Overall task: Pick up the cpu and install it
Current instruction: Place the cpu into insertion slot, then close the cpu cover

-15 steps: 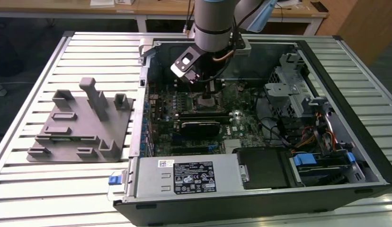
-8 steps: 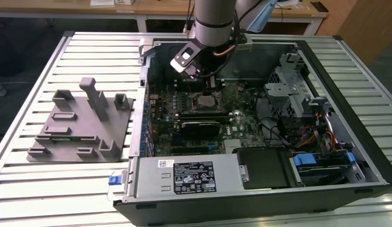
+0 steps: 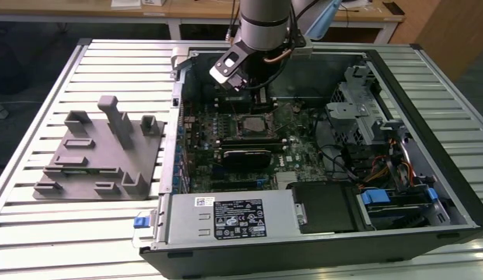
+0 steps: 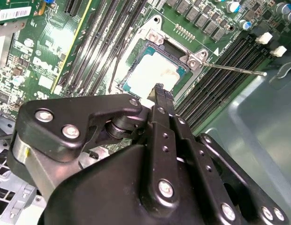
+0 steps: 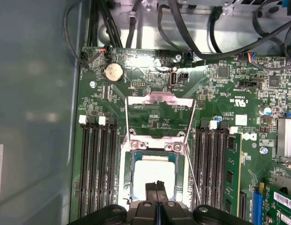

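Arm point(image 3: 261, 23) links descend from the counter's point(image 3: 78, 233) far edge, with the wrist tipped down into the open computer case point(image 3: 442, 146). The case lies on the half of the counter toward the exterior view's right. A grey fixture point(image 3: 94, 157) with upright posts stands on the counter beside the case, toward the exterior view's left edge.

In both wrist views the end effector point(image 5: 156, 184) point(image 4: 159, 88) points straight at the motherboard point(image 5: 150, 119). Its two black fingers are drawn together with barely a seam between the tips, and they grip nothing.

The cpu point(image 5: 152, 168) point(image 4: 152, 72) lies flat in the socket point(image 3: 249, 124) near the middle of the board, with its pale metal top facing up. The closed fingertips sit over one edge of it; whether they touch the metal cannot be told. The socket's load plate point(image 5: 157, 100) is flipped up and open, off the chip. The thin lever point(image 4: 234, 69) is swung out, angled across the memory slots point(image 5: 96, 164) beside the socket.
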You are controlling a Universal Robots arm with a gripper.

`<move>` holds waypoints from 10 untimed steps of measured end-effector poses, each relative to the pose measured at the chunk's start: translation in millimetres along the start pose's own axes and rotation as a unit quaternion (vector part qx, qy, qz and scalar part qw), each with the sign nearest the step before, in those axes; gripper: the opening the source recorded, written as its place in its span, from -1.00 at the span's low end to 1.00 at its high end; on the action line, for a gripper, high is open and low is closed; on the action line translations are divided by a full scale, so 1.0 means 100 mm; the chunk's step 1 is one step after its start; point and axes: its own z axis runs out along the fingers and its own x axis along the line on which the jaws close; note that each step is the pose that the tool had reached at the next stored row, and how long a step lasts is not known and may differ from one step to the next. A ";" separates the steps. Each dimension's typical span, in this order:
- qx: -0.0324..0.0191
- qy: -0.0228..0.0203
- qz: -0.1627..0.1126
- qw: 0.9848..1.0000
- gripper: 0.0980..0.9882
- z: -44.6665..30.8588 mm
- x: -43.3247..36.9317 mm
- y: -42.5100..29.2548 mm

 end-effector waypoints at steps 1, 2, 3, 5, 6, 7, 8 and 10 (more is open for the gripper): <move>0.000 0.000 0.000 1.000 -0.98 0.000 0.000 0.000; 0.000 0.000 0.000 1.000 -0.98 0.000 0.000 0.000; 0.000 0.000 0.000 1.000 -0.98 -0.001 0.000 0.000; 0.000 0.000 0.000 1.000 -0.98 -0.001 0.000 0.000; 0.000 0.000 0.000 1.000 -0.98 -0.001 0.000 0.000; 0.000 0.000 0.000 1.000 -0.98 -0.001 0.000 0.000; -0.001 0.000 0.000 1.000 -0.98 -0.001 0.000 0.000; -0.001 0.000 0.000 1.000 -0.98 -0.001 0.000 0.000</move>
